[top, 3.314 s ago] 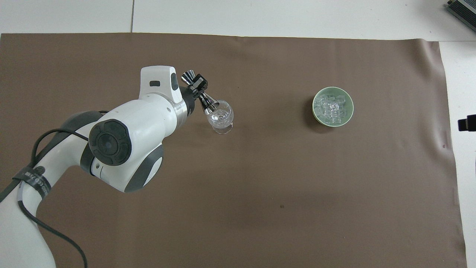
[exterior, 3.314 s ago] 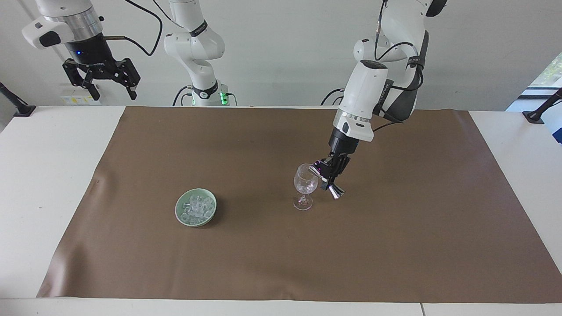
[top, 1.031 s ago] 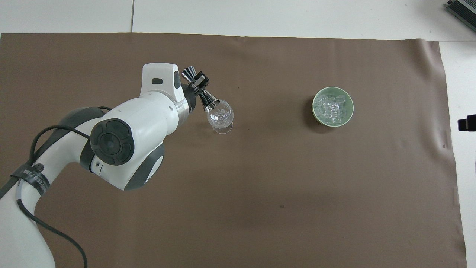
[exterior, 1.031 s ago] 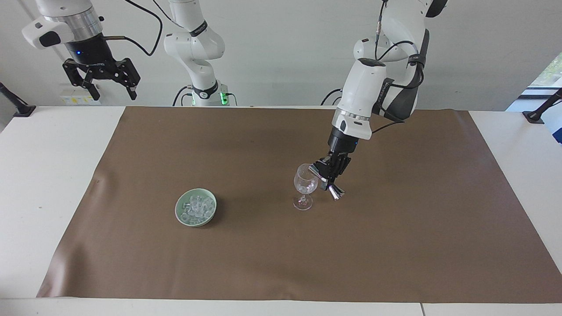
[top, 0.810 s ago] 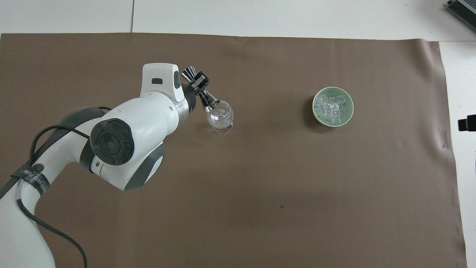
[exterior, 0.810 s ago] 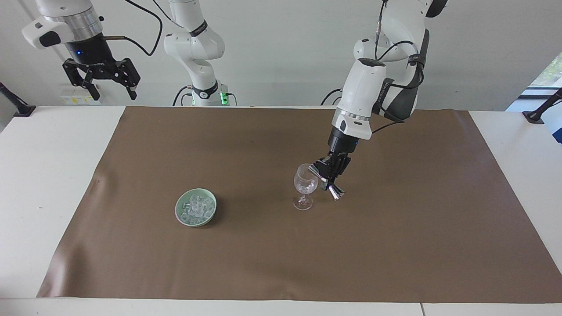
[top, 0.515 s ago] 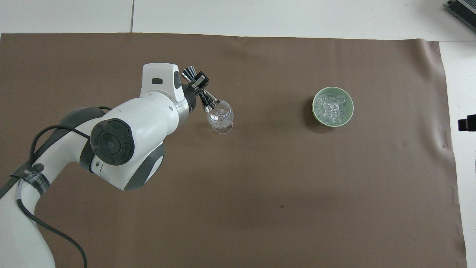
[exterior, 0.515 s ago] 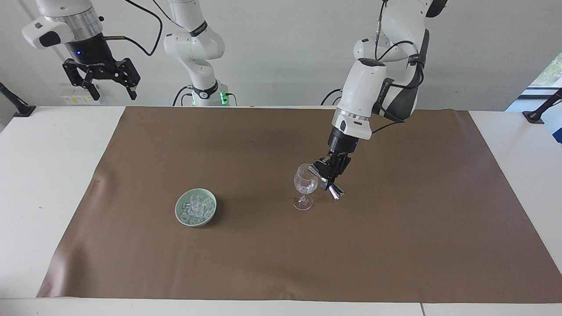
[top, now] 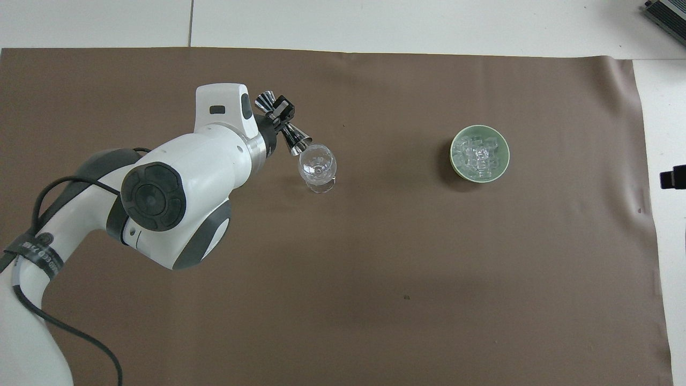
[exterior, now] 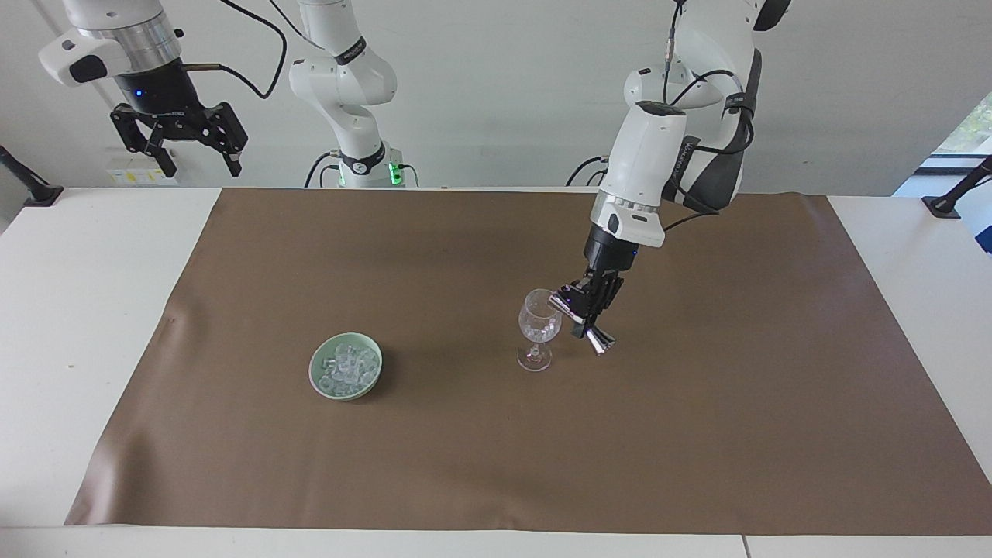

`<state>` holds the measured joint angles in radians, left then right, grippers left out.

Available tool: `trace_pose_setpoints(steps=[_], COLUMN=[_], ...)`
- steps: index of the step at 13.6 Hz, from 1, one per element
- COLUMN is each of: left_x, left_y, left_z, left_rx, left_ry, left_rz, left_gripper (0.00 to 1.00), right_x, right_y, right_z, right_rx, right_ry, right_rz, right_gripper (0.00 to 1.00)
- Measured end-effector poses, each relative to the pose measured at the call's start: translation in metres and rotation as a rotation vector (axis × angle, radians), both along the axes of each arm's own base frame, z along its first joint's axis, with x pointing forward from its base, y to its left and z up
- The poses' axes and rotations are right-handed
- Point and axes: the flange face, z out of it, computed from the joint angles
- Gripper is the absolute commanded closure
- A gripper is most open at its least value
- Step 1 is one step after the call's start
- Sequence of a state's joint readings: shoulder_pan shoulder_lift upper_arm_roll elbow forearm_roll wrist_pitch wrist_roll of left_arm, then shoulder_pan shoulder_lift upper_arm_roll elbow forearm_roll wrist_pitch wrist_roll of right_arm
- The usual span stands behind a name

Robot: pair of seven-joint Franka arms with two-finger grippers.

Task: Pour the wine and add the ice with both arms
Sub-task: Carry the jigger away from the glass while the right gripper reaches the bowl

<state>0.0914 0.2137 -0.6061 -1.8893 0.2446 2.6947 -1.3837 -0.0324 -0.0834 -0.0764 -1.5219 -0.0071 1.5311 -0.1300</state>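
A clear stemmed wine glass (exterior: 540, 319) (top: 318, 163) stands upright mid-mat and looks colourless. My left gripper (exterior: 589, 306) (top: 280, 119) is shut on a shiny double-ended metal jigger (exterior: 583, 321) (top: 289, 135) at its waist. The jigger is tilted, its upper cone right at the glass's rim, on the side toward the left arm's end of the table. The ice (exterior: 347, 366) (top: 478, 155) is heaped in a pale green bowl (exterior: 312, 372) (top: 453, 156) toward the right arm's end. My right gripper (exterior: 200, 165) waits open, high over the white table at that end.
A brown mat (exterior: 697, 434) (top: 375, 279) covers most of the white table (exterior: 77, 310). Black clamp stands (exterior: 949, 203) sit at both ends of the table near the robots.
My left gripper and the jigger have drawn back a little toward the left arm's end, so the jigger's cone now overlaps the glass's rim less. The right arm has not moved.
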Motion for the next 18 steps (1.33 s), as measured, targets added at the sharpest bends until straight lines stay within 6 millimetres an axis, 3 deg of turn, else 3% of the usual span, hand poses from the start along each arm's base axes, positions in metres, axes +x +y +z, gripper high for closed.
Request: trace_pose_setpoints(steps=[5,11,18], left_x=[0.018,0.018,0.040], left_y=[0.035,0.061,0.167], left_z=[0.006,0.004,-0.002], left_rx=[-0.013,-0.129,-0.415], left_ry=[0.177,0.509,0.758], left_rz=[0.122,0.227,0.443], left_gripper=[1.00,1.00,1.00], right_x=[0.000,0.000,0.000], right_y=[0.000,0.000,-0.001], right_z=[0.000,0.000,0.000], right_rx=[0.000,0.000,0.000], right_ry=[0.000,0.000,0.000], right_rz=[0.000,0.000,-0.002], right_gripper=[0.00,0.00,0.00])
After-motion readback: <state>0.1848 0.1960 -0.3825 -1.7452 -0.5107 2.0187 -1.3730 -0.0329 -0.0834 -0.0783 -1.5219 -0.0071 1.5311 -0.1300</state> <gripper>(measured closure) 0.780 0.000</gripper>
